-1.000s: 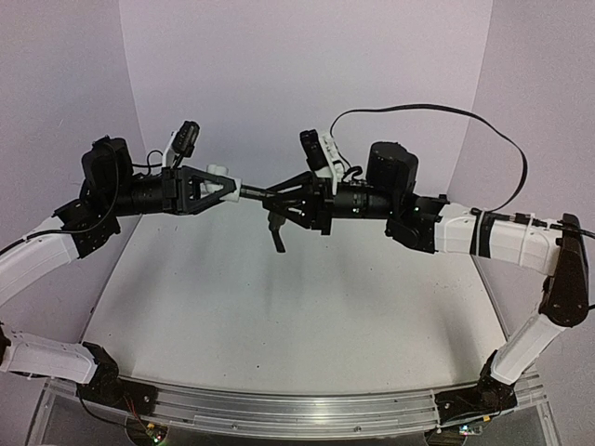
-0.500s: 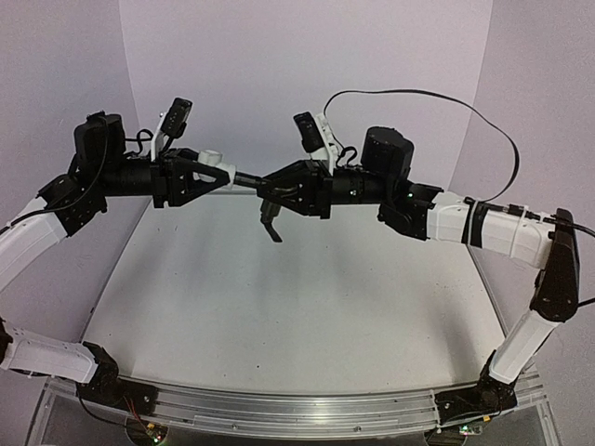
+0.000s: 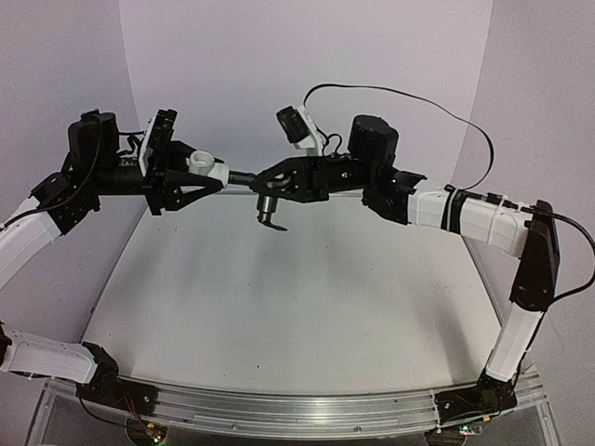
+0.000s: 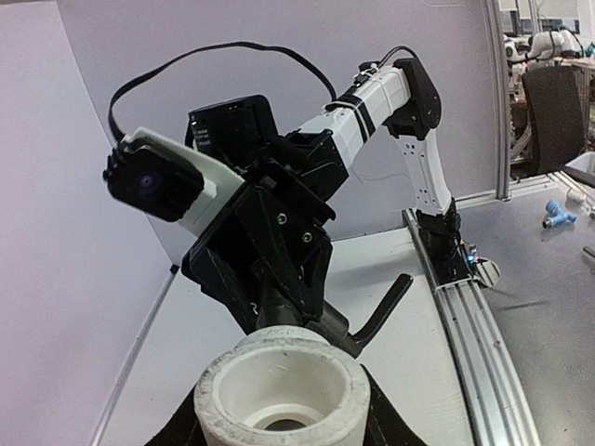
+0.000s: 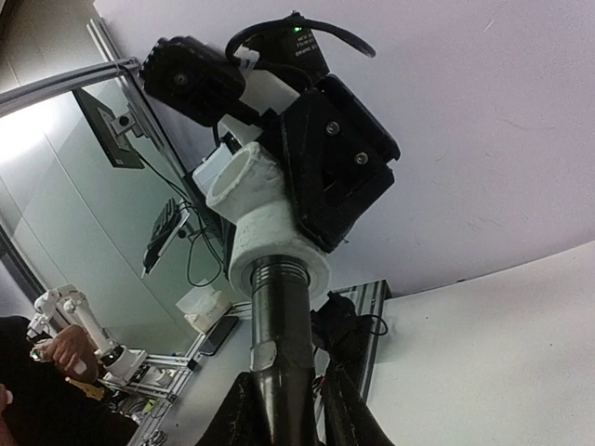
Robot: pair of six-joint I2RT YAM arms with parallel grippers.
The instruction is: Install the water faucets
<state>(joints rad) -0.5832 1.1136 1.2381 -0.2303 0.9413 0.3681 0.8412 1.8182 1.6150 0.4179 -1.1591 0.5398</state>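
The left gripper (image 3: 212, 177) is closed narrowly on the white fitting (image 3: 206, 165), and the right gripper (image 3: 265, 183) is clamped likewise on the dark grey tap (image 3: 244, 176). The two arms meet nose to nose in mid-air, well above the table (image 3: 307, 316). The tap's tube runs level from the right fingers into the side mouth of the fitting, and its bent lever handle (image 3: 270, 217) hangs down below the right fingertips. From the right wrist, the ribbed end of the tube sits at the fitting's collar. It looks seated there, though how far it has gone in cannot be told from this angle. The fitting is probably rigid plastic: light, stiff, a little chalky on the surface, so it should grip well but could crack or scar if squeezed hard across an open mouth. It is best held across its solid body, as now, leaving both openings free. The tap is likely metal, heavier for its size and smooth, so it could spin or slip between flat pads under a twisting load. The sound hold is on the tube just behind the lever, with the lever left clear so it cannot foul the fingers when turned. Joining them wants the two axes kept in line, since a tilt would jam the thread. No brand, label or lettering can be read on either part or on the arms.
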